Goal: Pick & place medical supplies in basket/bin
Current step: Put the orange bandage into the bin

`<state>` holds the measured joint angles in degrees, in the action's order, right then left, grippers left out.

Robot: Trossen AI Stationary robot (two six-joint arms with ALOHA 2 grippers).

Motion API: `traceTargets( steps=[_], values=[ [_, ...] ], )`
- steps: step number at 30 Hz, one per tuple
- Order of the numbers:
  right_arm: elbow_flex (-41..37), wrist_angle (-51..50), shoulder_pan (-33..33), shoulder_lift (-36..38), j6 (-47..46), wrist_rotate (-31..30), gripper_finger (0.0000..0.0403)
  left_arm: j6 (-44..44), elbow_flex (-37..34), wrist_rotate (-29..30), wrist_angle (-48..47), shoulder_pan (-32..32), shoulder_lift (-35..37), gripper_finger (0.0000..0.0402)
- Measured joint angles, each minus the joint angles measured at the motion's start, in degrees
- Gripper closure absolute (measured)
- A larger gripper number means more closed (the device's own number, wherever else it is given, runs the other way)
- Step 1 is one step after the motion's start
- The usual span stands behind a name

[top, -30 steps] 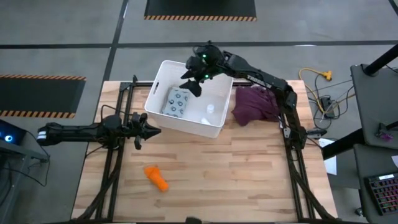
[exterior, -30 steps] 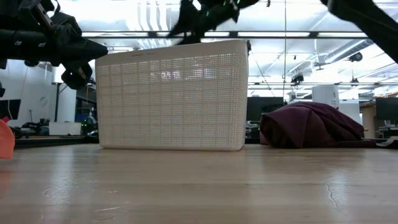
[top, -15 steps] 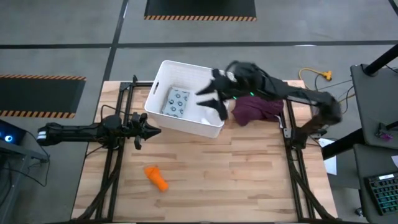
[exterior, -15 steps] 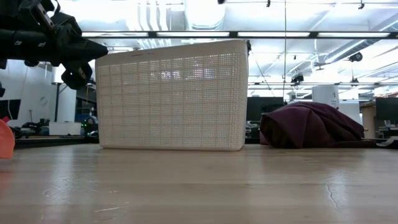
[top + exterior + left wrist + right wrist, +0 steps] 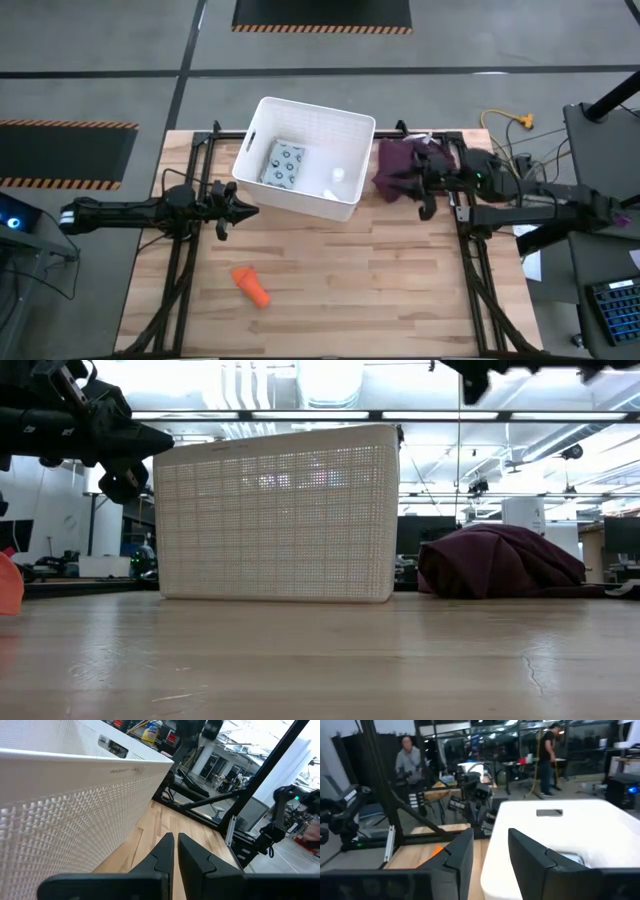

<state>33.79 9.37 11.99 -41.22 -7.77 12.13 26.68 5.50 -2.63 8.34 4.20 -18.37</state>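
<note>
The white bin stands at the table's far middle; it also shows in the low view. In it lie the grey-blue dotted packet and a tiny white vial. The small white tube lies beside the vial. The orange tapered piece lies on the wood at the near left. My left gripper is shut and empty, just off the bin's near left corner, beside its wall. My right gripper is open and empty above the maroon cloth, pointing toward the bin.
A maroon cloth heap lies right of the bin, under my right gripper. Black frame rails run along the table's left and right sides. Bare wood lies near the front. People stand in the room beyond the table.
My right gripper has swung from above the bin's far rim across the bin toward the table's right edge, and now hangs over the maroon cloth. The packet and vial in the bin have stayed where they were.
</note>
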Motion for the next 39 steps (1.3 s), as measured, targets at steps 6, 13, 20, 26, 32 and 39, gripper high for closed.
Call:
traceTargets(
  steps=[6,13,20,26,32,39],
  values=[
    [-15.0,0.4,0.0,12.8,-5.0,-2.2,0.0309,0.0,0.0,0.0,0.0,0.0,0.0,0.0396],
    [-28.7,13.6,0.0,22.2,-5.3,-4.8,0.0346,0.9,0.0,0.0,0.7,0.0,0.0,0.0396],
    [-33.3,13.0,0.0,23.7,-2.3,-7.7,0.0368,4.1,0.0,0.0,9.8,0.0,0.0,0.0396],
    [-33.3,12.4,0.0,23.6,-0.8,-7.8,0.037,4.0,0.1,0.0,18.3,0.0,0.0,0.0392],
    [-33.3,12.5,0.0,23.6,-3.9,-15.2,0.037,0.6,4.3,-0.3,21.5,0.0,-0.1,0.0358],
    [-33.3,12.7,0.0,23.5,-5.6,-16.8,0.037,-14.8,15.5,-0.4,19.3,0.0,-5.3,0.0264]
  ],
)
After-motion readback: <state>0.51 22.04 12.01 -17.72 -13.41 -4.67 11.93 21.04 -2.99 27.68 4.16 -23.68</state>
